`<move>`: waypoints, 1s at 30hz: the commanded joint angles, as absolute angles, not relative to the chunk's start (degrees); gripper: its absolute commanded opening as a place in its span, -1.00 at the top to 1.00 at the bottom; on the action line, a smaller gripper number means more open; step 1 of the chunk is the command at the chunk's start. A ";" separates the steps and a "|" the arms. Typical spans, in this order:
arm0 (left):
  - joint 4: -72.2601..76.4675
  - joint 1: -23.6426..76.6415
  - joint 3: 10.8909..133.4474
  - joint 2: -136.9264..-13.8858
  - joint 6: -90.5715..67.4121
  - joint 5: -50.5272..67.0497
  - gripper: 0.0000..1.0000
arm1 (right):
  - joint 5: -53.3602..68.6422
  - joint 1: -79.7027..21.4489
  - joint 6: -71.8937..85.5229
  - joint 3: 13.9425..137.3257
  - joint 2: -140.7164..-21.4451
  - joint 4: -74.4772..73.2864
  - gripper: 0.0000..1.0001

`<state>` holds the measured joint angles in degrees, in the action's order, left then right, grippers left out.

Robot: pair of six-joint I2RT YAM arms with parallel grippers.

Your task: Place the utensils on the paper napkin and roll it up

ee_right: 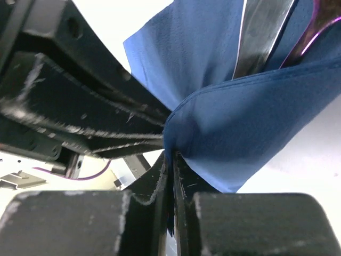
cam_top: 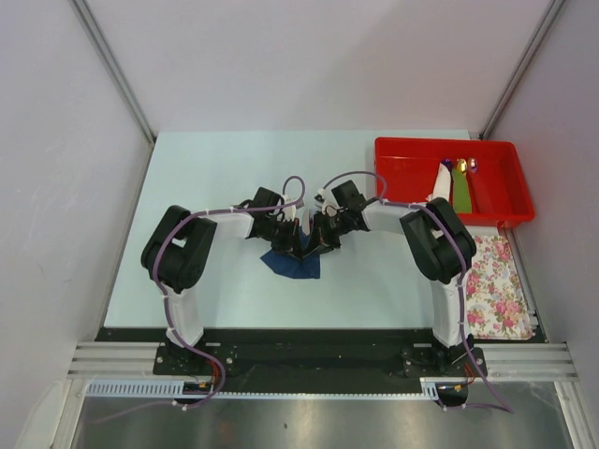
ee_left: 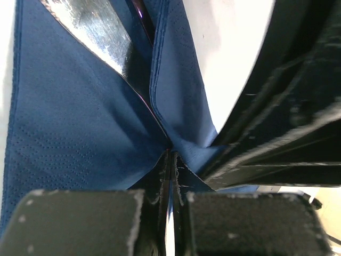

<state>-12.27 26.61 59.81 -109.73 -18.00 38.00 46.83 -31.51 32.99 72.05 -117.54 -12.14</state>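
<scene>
The dark navy paper napkin (cam_top: 292,265) lies in the middle of the table with both grippers meeting over its middle. My left gripper (cam_top: 296,240) is shut, and the left wrist view shows its tips (ee_left: 171,153) pinching a fold of the napkin (ee_left: 69,122). My right gripper (cam_top: 316,238) is shut on the napkin's lifted edge (ee_right: 240,122), with blue paper between its tips (ee_right: 171,156). A shiny grey knife blade (ee_left: 90,26) lies on the napkin, partly under the raised fold; it also shows in the right wrist view (ee_right: 264,32). A purple-tinted utensil (ee_right: 314,29) lies beside it.
A red tray (cam_top: 510,178) at the back right holds a white piece, a green piece and small coloured utensils. A pink-flowered white cloth (cam_top: 496,285) lies at the right edge. The two grippers' black bodies nearly touch each other (ee_left: 277,106).
</scene>
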 commanded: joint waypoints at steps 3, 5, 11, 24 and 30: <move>-12.48 26.98 59.85 -112.59 -16.52 33.84 0.95 | 46.05 -32.43 34.45 74.44 -119.97 -9.40 0.83; -12.48 26.46 59.77 -112.33 -16.61 34.01 0.92 | 45.88 -32.34 34.10 74.36 -120.67 -9.40 0.83; -12.92 24.35 58.63 -108.81 -16.44 35.68 0.73 | 44.65 -32.34 32.70 74.00 -121.29 -10.11 0.85; -18.54 20.83 54.14 -100.46 -8.71 37.79 0.07 | 42.63 -32.25 31.11 74.18 -122.52 -10.72 0.85; -20.22 20.83 54.05 -101.60 -7.21 37.62 0.13 | 42.98 -32.43 32.25 74.44 -122.17 -9.58 0.85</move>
<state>-17.37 21.19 54.81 -102.52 -10.28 38.13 46.15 -32.08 32.84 73.14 -121.49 -11.07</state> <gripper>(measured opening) 0.458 0.075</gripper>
